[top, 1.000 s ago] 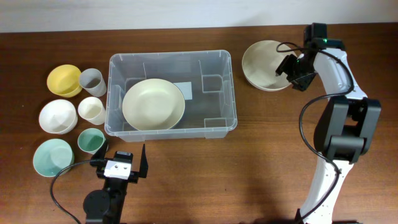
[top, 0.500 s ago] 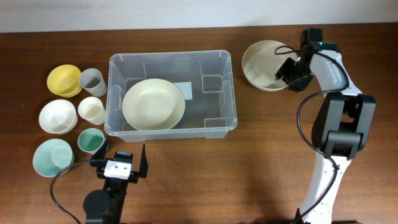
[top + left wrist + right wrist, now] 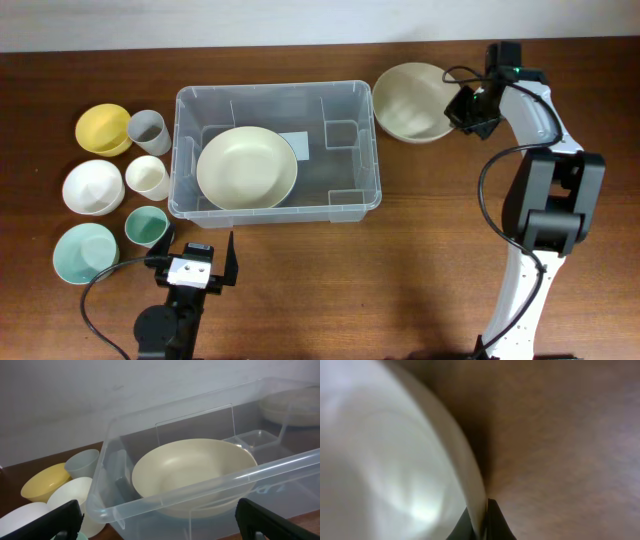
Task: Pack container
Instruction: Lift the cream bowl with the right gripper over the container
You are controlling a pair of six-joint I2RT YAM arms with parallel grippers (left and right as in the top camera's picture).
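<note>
The clear plastic container (image 3: 277, 205) stands mid-table with a cream bowl (image 3: 246, 167) inside it on the left; the left wrist view shows the container's near rim (image 3: 210, 490) and that bowl (image 3: 192, 470). A second cream bowl (image 3: 410, 102) sits just right of the container at the back. My right gripper (image 3: 462, 112) is shut on this bowl's right rim; in the right wrist view the rim (image 3: 475, 495) runs down between the black fingertips (image 3: 495, 520). My left gripper (image 3: 192, 262) hangs open in front of the container's near wall, holding nothing.
Left of the container stand a yellow bowl (image 3: 103, 128), a grey cup (image 3: 148, 130), a white bowl (image 3: 92, 186), a cream cup (image 3: 147, 177), a teal bowl (image 3: 85, 251) and a teal cup (image 3: 147, 226). The right arm's column (image 3: 535, 230) rises at the right.
My right gripper closed onto the rim of the bowl at the back right. That bowl has shifted left, toward the container. The left arm has not moved.
</note>
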